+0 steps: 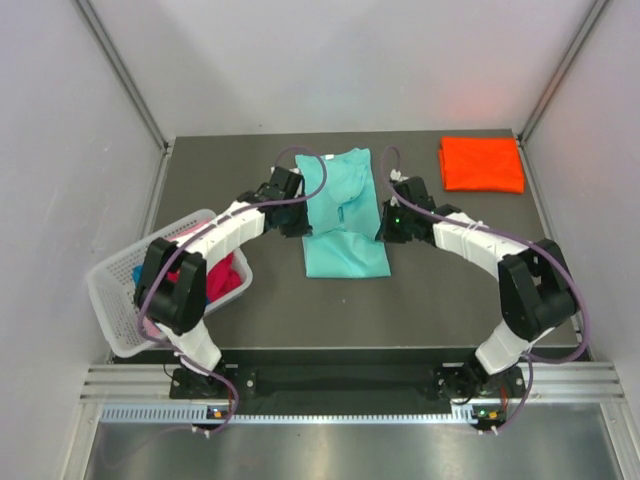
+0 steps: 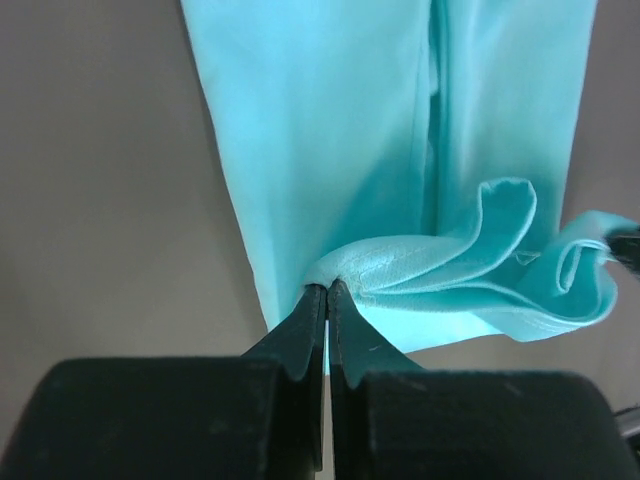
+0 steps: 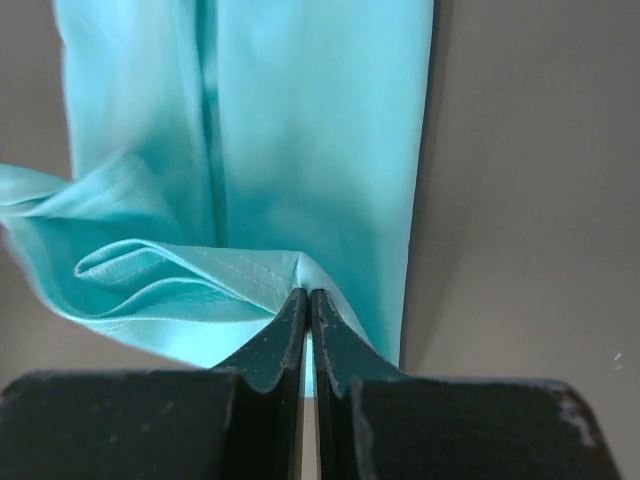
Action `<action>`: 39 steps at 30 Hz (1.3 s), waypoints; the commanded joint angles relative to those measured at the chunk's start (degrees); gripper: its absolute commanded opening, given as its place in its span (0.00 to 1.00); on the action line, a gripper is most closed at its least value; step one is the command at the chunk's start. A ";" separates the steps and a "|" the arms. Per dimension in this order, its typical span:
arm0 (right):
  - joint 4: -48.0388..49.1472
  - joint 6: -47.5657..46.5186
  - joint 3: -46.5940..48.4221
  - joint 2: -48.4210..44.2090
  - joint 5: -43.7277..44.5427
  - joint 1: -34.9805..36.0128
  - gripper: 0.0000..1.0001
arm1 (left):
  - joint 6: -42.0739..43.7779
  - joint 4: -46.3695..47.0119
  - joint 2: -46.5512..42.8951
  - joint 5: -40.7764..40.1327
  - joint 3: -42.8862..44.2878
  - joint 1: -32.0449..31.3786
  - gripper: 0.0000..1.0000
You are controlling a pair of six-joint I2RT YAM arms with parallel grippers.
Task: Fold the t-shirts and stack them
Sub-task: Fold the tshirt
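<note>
**A:** Right up close, the black fingers of the left tool (image 2: 327, 290) are pressed together on a stitched edge of the soft teal short-sleeved t-shirt (image 1: 345, 215), pinching it.

**B:** Same on the other side: the right tool (image 3: 306, 295) is clamped on the matching hemmed edge. Between the two grips the cloth sags in loose ripples.

**A:** From above, that teal shirt sits mid-desk as a long narrow panel. Its near end lies flat on the dark grey desk (image 1: 430, 300) and its far part is rumpled, with one tool at each side.

**B:** In the far right corner is a bright orange t-shirt (image 1: 482, 164), folded into a neat rectangle, well apart from the teal one.

**A:** And at the left edge there's a white plastic lattice basket (image 1: 120, 290), tilted, with magenta-red cloth (image 1: 228, 280) inside it. A bit of blue shows beside that.
</note>
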 commanded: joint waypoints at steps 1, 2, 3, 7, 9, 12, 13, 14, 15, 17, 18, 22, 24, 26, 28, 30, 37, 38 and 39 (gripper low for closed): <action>2.96 -3.09 6.29 0.91 -2.72 -2.02 0.00 | 2.93 -0.51 2.93 -0.15 5.02 2.21 0.00; 2.61 -3.27 7.95 2.14 -2.72 -2.45 0.00 | 2.93 -0.51 3.81 0.03 6.59 3.17 0.00; 2.52 -3.18 8.84 2.76 -2.90 -3.24 0.00 | 2.93 -0.51 5.47 0.29 7.39 3.62 0.00; 2.60 -3.27 12.97 6.80 -4.91 -5.27 0.00 | 3.37 -0.33 9.79 1.96 11.78 5.38 0.00; 2.17 -4.06 16.13 9.52 -5.79 -5.62 0.00 | 3.63 -0.60 12.08 2.66 14.42 5.90 0.00; 1.28 -4.76 19.92 12.60 -6.24 -5.71 0.00 | 3.29 -0.95 14.62 2.49 17.32 6.61 0.00; 1.29 -4.68 20.45 13.04 -5.72 -5.62 0.00 | 3.20 -1.03 15.24 2.84 17.94 6.78 0.00; 1.29 -4.67 21.50 13.92 -5.62 -5.80 0.00 | 3.20 -1.21 16.64 2.84 19.34 7.13 0.00; 1.29 -4.76 22.03 14.36 -5.45 -5.80 0.00 | 3.28 -1.65 17.35 2.93 20.22 7.31 0.00; 1.46 -4.94 23.52 15.41 -5.18 -5.89 0.00 | 3.37 -2.88 19.02 2.41 22.41 7.92 0.00; 1.63 -5.11 24.05 15.77 -5.01 -5.97 0.00 | 3.29 -2.97 19.46 2.14 22.95 8.10 0.00; 1.46 -5.29 27.03 17.97 -4.66 -6.59 0.00 | 3.20 -2.71 20.60 1.44 25.14 8.72 0.00; 1.37 -5.29 27.92 19.46 -4.74 -6.85 0.00 | 3.02 -3.05 21.92 1.17 26.11 8.89 0.00; 1.11 -5.38 29.41 20.86 -5.01 -7.20 0.00 | 3.11 -3.49 23.41 1.35 27.52 9.16 0.00; 0.85 -5.55 30.29 21.66 -5.01 -7.29 0.00 | 2.85 -3.50 24.21 1.61 28.22 9.33 0.00; 0.67 -5.55 31.52 22.98 -4.83 -7.64 0.00 | 2.84 -3.76 25.44 1.44 29.45 9.51 0.00; -0.12 -5.99 35.82 26.31 -5.00 -8.79 0.02 | 2.58 -4.73 28.51 -0.50 33.40 10.21 0.07; -0.38 -6.34 36.53 26.58 -5.53 -8.79 0.03 | 2.58 -5.16 28.43 -0.85 33.85 10.21 0.08; -0.73 -6.69 37.41 26.93 -6.14 -8.87 0.05 | 2.67 -5.51 28.43 -1.28 34.29 10.30 0.19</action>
